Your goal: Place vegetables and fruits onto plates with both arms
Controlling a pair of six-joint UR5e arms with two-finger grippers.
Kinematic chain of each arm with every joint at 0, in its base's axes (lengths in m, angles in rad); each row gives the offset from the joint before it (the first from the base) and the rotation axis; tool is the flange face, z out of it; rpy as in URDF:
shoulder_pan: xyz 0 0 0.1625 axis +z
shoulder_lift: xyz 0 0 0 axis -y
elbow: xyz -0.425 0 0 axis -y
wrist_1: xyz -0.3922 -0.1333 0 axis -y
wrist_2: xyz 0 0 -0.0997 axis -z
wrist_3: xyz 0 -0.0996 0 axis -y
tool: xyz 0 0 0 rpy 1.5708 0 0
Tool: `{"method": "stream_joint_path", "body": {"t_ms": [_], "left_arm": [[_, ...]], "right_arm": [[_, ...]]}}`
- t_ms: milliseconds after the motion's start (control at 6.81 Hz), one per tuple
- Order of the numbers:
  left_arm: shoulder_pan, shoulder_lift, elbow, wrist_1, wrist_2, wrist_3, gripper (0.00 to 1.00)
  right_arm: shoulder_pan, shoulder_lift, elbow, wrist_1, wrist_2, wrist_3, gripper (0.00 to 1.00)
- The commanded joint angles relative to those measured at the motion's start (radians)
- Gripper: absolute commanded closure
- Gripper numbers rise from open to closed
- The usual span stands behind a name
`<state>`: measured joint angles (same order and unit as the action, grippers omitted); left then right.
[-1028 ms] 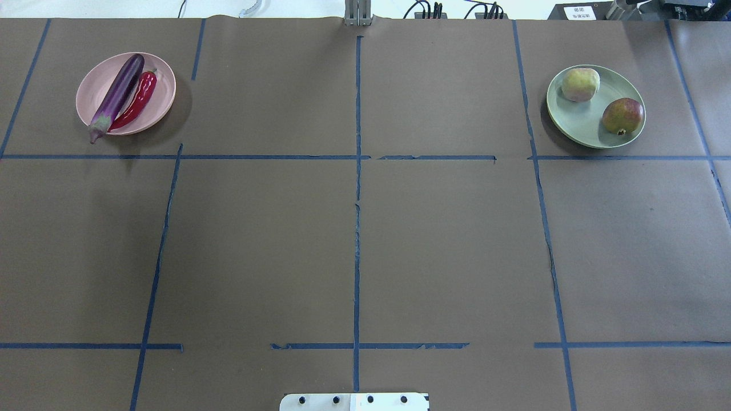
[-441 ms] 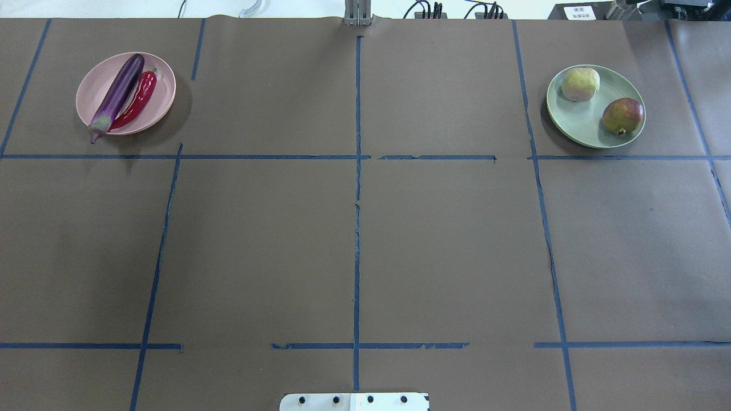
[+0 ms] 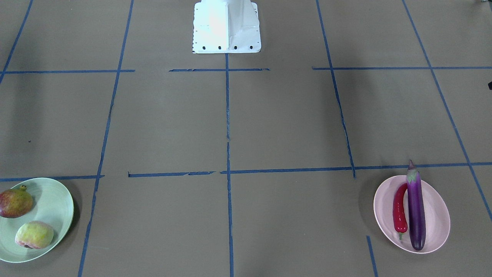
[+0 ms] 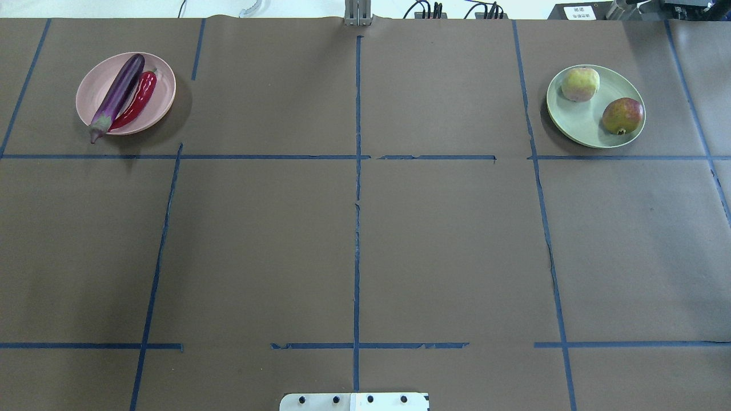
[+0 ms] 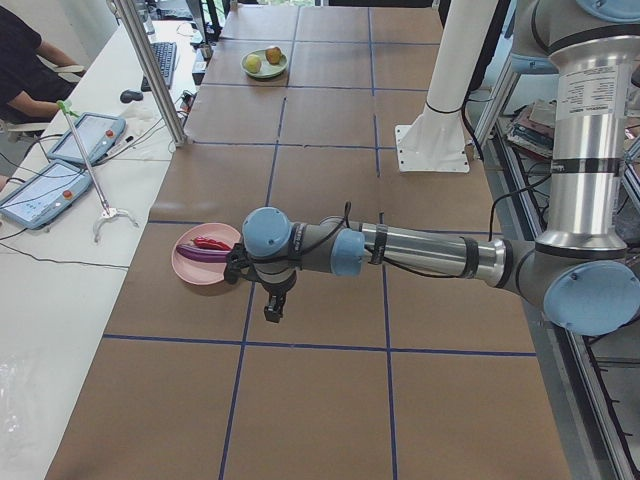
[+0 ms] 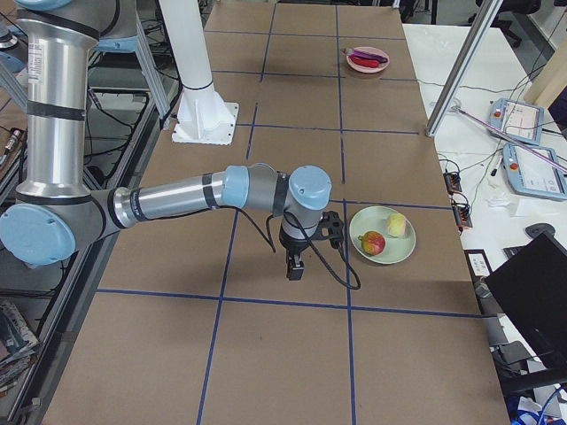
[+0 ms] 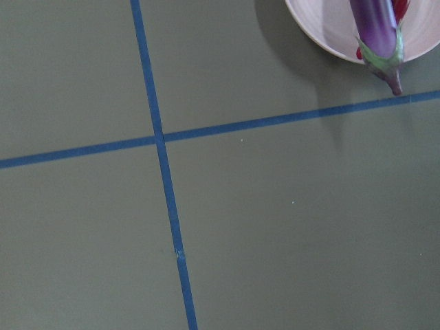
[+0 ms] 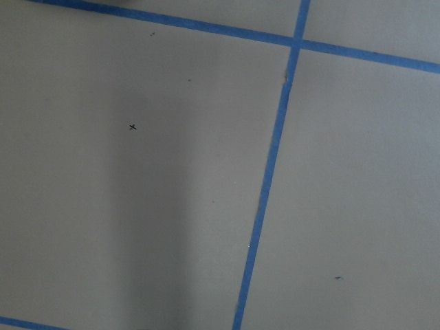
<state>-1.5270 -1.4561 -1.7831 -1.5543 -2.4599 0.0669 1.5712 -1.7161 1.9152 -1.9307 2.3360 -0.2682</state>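
First, the front-facing view: a round pale pink matte plate (image 3: pixel 438 207) sits at the brown paper-covered surface's (image 3: pixel 284 123) corner farthest from the robot on its left. The plate carries a long glossy purple eggplant (image 3: pixel 416 211) with a curved glossy red chili pepper (image 3: pixel 399 209) right alongside. At the opposite far corner, a round pale mint green plate (image 3: pixel 57 207) holds a red-yellow mottled pomegranate (image 3: pixel 14 202) and a pale yellow-green, pink-blushed apple-like fruit (image 3: pixel 34 234), apart from each other.

Overhead, the eggplant's cap end overhangs the pink plate's rim toward the robot.

From the left end, the grey-silver left arm (image 5: pixel 420 250) reaches out high above the table, and the left arm's black fingers (image 5: pixel 271 312) point down clear of the pink plate; whether they are apart or together I cannot tell.

From the right end, the grey-silver right arm (image 6: pixel 177 199) does likewise, the right arm's black fingers (image 6: pixel 294 268) clear of the green plate, their state equally unclear.

The left wrist view shows the eggplant's cap past the rim, above crossed blue tape lines (image 7: pixel 170 206).

The right wrist view shows paper and tape.
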Motion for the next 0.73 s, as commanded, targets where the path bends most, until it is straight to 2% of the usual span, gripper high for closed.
{"method": "stream_joint_path", "body": {"t_ms": [0,147,294,441,588], "left_arm": [[-0.001,0.066,-0.061,0.022,0.004,-0.007,0.00],[0.005,0.045,-0.067,0.115,0.010,-0.010,0.00],[0.008,0.051,-0.087,0.125,0.013,0.002,0.00],[0.005,0.065,-0.113,0.123,0.065,0.031,0.00],[0.004,0.075,-0.133,0.132,0.071,0.034,0.00]], "right_arm": [[0.043,-0.097,-0.010,0.004,-0.004,-0.093,0.00],[0.043,-0.105,-0.004,0.005,-0.003,-0.114,0.00],[0.061,-0.106,-0.002,0.057,-0.006,-0.112,0.00],[0.062,-0.118,-0.007,0.087,-0.006,-0.109,0.00],[0.062,-0.138,-0.001,0.090,-0.004,-0.111,0.00]]}}
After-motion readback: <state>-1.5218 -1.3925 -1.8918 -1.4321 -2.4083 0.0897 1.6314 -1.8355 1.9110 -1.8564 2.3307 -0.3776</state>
